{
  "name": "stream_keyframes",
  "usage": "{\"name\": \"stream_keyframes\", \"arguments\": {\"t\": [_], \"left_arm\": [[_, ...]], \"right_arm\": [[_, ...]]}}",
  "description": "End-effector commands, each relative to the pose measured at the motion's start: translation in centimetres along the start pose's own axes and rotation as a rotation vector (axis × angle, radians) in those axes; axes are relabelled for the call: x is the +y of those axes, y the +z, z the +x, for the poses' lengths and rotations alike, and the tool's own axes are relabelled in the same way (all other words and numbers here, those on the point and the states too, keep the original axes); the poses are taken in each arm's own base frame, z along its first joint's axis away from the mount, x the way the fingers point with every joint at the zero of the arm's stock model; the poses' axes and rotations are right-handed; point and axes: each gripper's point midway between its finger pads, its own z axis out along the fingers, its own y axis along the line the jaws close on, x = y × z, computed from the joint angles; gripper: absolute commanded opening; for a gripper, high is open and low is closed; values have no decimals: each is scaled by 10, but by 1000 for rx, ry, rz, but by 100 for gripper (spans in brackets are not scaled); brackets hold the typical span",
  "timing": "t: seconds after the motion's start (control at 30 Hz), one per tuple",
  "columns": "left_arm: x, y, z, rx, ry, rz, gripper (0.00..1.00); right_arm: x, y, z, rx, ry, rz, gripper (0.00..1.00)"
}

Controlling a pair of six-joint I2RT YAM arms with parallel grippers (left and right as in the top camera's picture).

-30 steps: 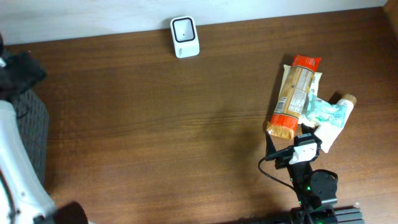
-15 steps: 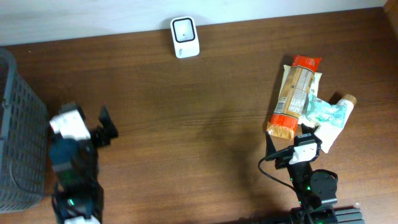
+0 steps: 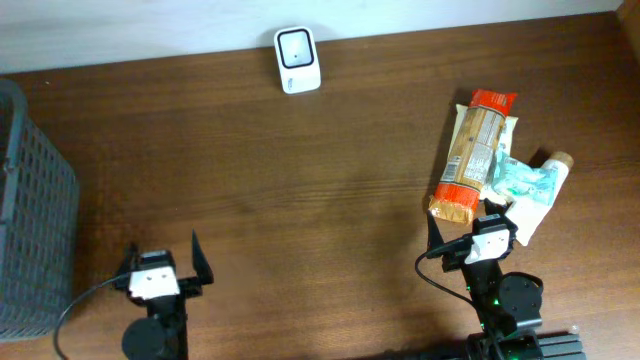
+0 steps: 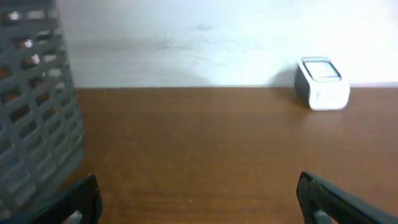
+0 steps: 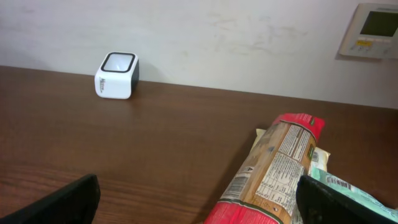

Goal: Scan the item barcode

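Observation:
A white scanner box (image 3: 297,60) with a dark window stands at the far edge of the brown table; it also shows as the scanner (image 4: 322,84) and the scanner (image 5: 116,76) in the wrist views. A long cracker packet (image 3: 475,155) with red ends lies at the right, with barcode and label text facing up on the packet (image 5: 273,168). A teal-printed tube (image 3: 528,185) lies against it. My right gripper (image 3: 462,228) stands open just in front of the packet's near end, nothing in it. My left gripper (image 3: 163,255) is open and empty at the front left.
A grey mesh basket (image 3: 35,210) stands at the left edge, close to the left arm, and shows as the basket (image 4: 34,106) in the left wrist view. A wall panel (image 5: 373,28) hangs behind the table at the right.
The left arm has drawn back toward the front left edge. The grey basket now stands at the left. The right arm and the items have not moved.

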Motion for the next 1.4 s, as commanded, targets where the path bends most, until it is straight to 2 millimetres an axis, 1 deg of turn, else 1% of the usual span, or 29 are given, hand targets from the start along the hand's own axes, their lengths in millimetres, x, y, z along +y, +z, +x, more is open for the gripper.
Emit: {"name": "stream_keyframes", "arguments": {"t": [0.0, 0.03, 1.37], "left_arm": [[-20, -5, 7, 5, 211, 85, 99], [-21, -8, -1, -31, 223, 87, 99], [-21, -7, 0, -26, 223, 88, 99]], "right_arm": [[-2, 0, 3, 5, 5, 10, 99], [-2, 0, 3, 5, 5, 10, 99], [-2, 0, 3, 5, 5, 10, 99]]}}
